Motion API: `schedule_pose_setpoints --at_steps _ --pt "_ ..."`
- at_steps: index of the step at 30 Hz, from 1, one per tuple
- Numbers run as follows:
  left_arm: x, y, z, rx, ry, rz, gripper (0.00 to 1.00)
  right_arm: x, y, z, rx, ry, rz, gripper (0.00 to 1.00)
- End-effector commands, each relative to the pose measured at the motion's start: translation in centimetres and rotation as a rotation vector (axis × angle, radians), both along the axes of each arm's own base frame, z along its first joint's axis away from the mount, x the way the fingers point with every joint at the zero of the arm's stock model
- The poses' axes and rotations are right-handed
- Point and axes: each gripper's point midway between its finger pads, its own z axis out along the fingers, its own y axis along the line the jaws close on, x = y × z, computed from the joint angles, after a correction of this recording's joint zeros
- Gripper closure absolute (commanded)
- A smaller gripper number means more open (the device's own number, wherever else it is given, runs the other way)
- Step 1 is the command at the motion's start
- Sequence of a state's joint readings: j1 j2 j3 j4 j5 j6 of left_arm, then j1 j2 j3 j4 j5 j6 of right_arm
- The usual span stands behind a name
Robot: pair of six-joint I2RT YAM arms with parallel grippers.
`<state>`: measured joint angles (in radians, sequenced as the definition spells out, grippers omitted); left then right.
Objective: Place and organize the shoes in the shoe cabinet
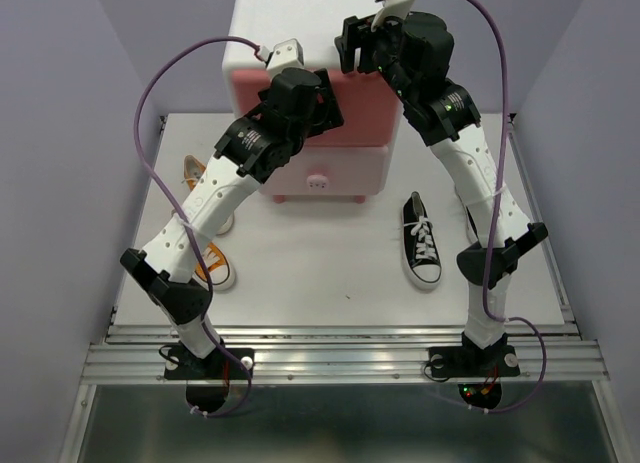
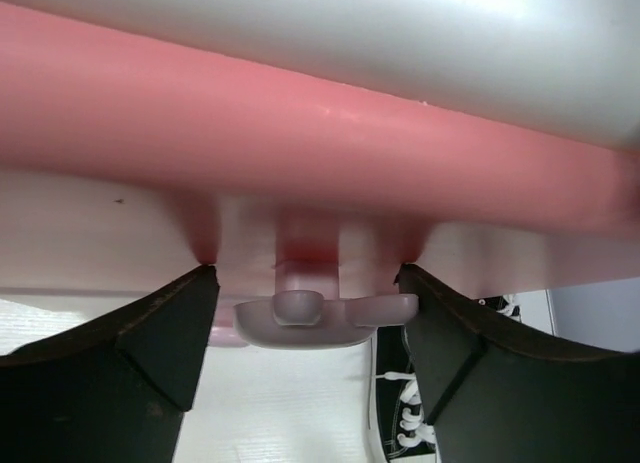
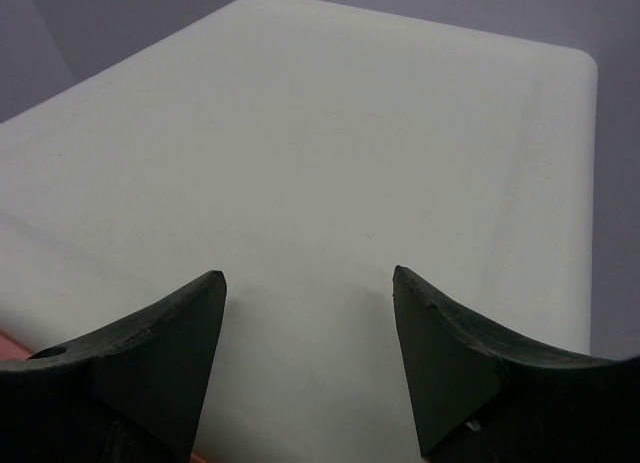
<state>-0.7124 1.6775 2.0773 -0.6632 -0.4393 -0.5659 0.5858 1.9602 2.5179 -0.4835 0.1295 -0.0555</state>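
The shoe cabinet [image 1: 300, 23] stands at the back middle, white on top, with a darker pink upper drawer [image 1: 365, 103] and a paler lower one [image 1: 345, 168]. My left gripper [image 1: 322, 105] is open against the upper drawer front. In the left wrist view its fingers [image 2: 190, 323] stand on either side of a bunny-shaped knob [image 2: 310, 318] without touching it. My right gripper [image 1: 347, 45] is open and empty over the cabinet's white top [image 3: 300, 133]. One black shoe [image 1: 421, 240] lies on the table at the right and also shows in the left wrist view [image 2: 405, 423]. Two orange shoes [image 1: 213, 267] [image 1: 194, 168] lie at the left, partly hidden by my left arm.
The lower drawer's knob [image 1: 318, 182] shows free below my left gripper. A dark shape [image 1: 471, 221] behind my right arm could be the second black shoe. The white table [image 1: 320, 273] ends at a metal rail in front. Purple walls close in both sides.
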Motion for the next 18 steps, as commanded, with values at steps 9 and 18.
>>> schedule_pose_setpoints --at_steps 9,18 --pt "0.2 0.2 1.5 -0.021 -0.04 -0.005 0.88 -0.7 2.2 -11.4 -0.153 0.329 0.067 0.28" --pt "-2.9 0.9 0.2 -0.058 0.023 -0.035 1.0 -0.6 2.6 -11.8 -0.122 0.353 0.067 0.28"
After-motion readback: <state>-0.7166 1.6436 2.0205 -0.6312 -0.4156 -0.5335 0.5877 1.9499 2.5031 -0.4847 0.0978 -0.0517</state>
